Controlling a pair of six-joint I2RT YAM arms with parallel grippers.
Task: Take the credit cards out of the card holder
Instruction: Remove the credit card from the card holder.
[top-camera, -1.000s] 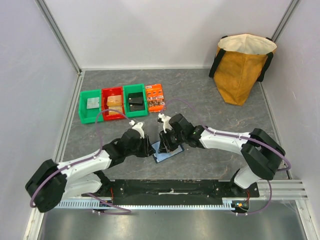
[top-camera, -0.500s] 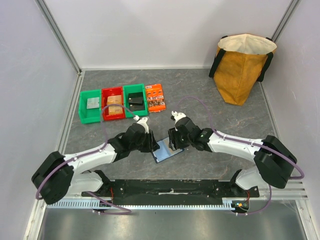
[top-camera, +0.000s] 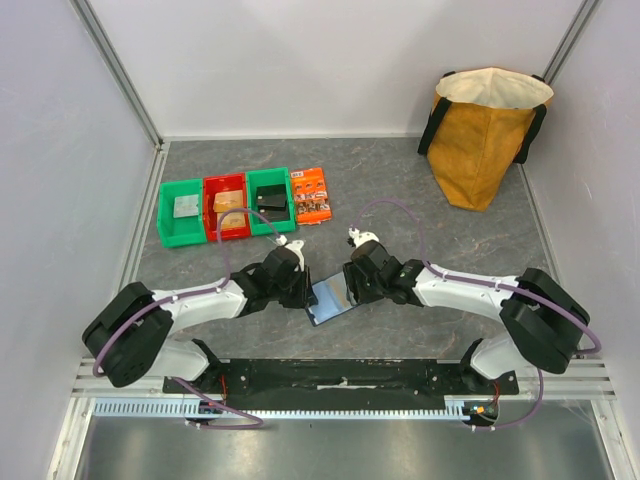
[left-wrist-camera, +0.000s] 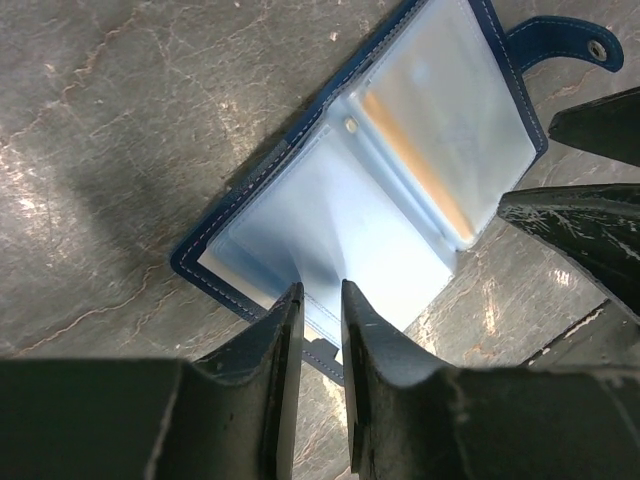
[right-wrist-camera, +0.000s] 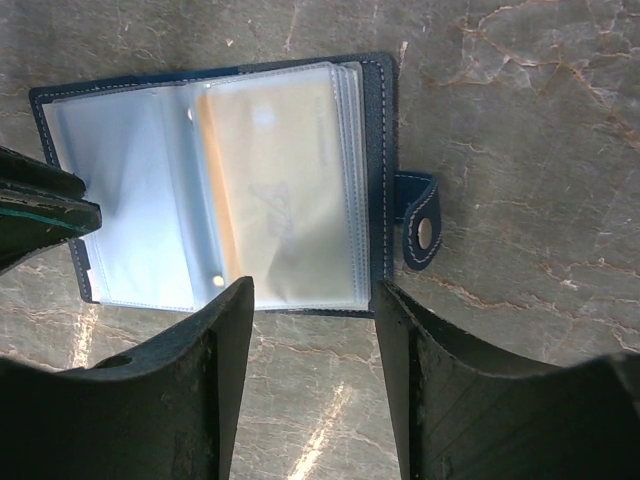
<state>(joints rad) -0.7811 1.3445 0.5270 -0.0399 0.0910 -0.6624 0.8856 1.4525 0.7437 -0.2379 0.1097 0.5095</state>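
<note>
The grey table (top-camera: 430, 200) bears the navy card holder (top-camera: 330, 298), which lies open between the two arms. The right gripper (right-wrist-camera: 305, 330) hangs spread wide over the holder's tab-side half. The left gripper (left-wrist-camera: 318, 310), fingers nearly together, is over a clear sleeve at the opposite edge. A tan-gold credit card (right-wrist-camera: 275, 200) sits in a sleeve beside the closing tab (right-wrist-camera: 420, 232).
</note>
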